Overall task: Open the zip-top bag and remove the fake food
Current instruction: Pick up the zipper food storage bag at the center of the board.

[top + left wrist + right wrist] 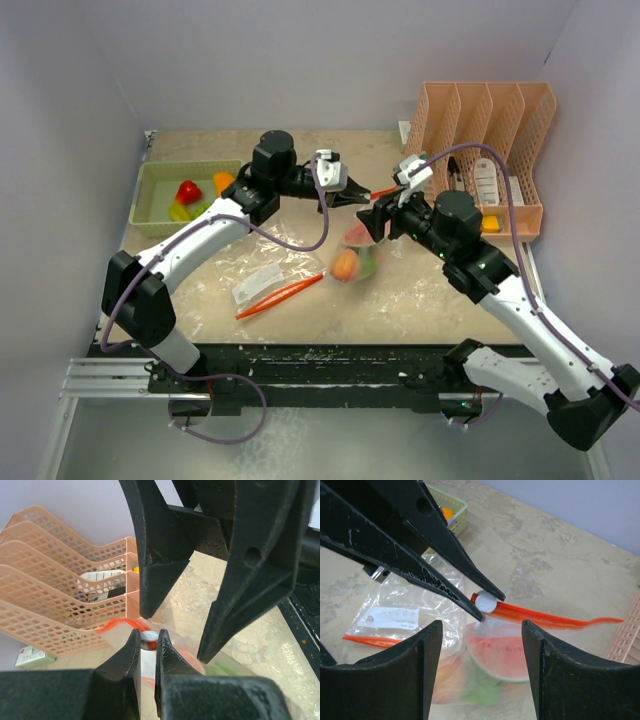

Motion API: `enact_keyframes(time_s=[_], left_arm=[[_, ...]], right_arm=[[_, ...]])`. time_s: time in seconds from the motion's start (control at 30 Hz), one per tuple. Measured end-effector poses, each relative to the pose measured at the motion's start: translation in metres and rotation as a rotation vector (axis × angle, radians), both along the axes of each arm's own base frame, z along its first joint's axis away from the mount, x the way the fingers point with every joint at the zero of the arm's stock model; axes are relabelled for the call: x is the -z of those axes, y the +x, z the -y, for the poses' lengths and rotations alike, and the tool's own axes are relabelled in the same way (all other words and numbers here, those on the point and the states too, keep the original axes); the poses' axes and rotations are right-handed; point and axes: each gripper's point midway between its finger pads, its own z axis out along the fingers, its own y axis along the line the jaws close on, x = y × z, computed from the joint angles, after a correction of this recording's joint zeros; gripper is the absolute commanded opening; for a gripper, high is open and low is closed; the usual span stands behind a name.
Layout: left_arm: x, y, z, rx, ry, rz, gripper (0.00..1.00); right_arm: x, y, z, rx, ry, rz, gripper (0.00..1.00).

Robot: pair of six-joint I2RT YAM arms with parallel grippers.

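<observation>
Zip-top bag (352, 250) hangs between your two arms over the middle of the tabletop (430, 300). Its zip edge is lifted toward the far side and its body droops toward the near edge. You cannot tell from these views whether its lower end rests on the surface. The long orange zip strip (545, 615) runs sideways, from the white slider (485, 601) out toward the peach organizer (500, 120) on your right.

Fake food (346, 263) is bunched in the lower part of the bag. A watermelon slice (497, 657) sits nearest the strip, with a green piece and a peach-orange piece below it.

Your left fingers (134, 647) are pressed together at their tips, pinching the slider. Your right fingers (427, 655) are spread, one to each side of the bag just under the strip, gripping nothing.

For room, the organizer stands close on the right, just beyond your right wrist, and the strip's free end points at it. On the near left a second, flat bag (262, 270) lies close to the hanging one, its own orange strip (280, 297) slanting across the tabletop. The green tray (155, 200), holding more toy pieces, sits well apart at the far left. Bare tabletop shows beyond the fingers on the far side and in front of the bag toward the near edge.
</observation>
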Motion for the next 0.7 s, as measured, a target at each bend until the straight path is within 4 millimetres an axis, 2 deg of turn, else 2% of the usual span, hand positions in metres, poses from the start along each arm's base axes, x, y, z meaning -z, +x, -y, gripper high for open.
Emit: enact_keyframes(time_s=[0.17, 0.23, 0.37, 0.47, 0.53, 0.67, 0.7], left_arm=[[-0.002, 0.008, -0.001, -0.059, 0.003, -0.034, 0.00], [-0.002, 0.014, -0.001, -0.095, 0.001, -0.048, 0.00], [-0.001, 0.025, -0.003, -0.164, 0.005, -0.077, 0.00], [-0.002, 0.032, -0.004, -0.206, 0.002, -0.079, 0.00], [-0.002, 0.035, -0.005, -0.232, 0.001, -0.082, 0.00], [-0.007, 0.038, -0.007, -0.278, -0.008, -0.095, 0.00], [-0.007, 0.038, -0.008, -0.287, -0.011, -0.103, 0.06]], right_arm=[[-0.001, 0.008, -0.015, 0.049, -0.047, -0.003, 0.68], [0.003, 0.014, -0.025, 0.077, -0.077, -0.013, 0.63], [0.016, 0.028, -0.028, 0.177, -0.107, -0.043, 0.45], [0.024, 0.035, -0.020, 0.260, -0.110, -0.065, 0.13], [0.024, 0.038, -0.013, 0.308, -0.100, -0.073, 0.00], [0.022, 0.039, -0.010, 0.336, -0.081, -0.076, 0.00], [0.020, 0.038, -0.009, 0.336, -0.077, -0.074, 0.00]])
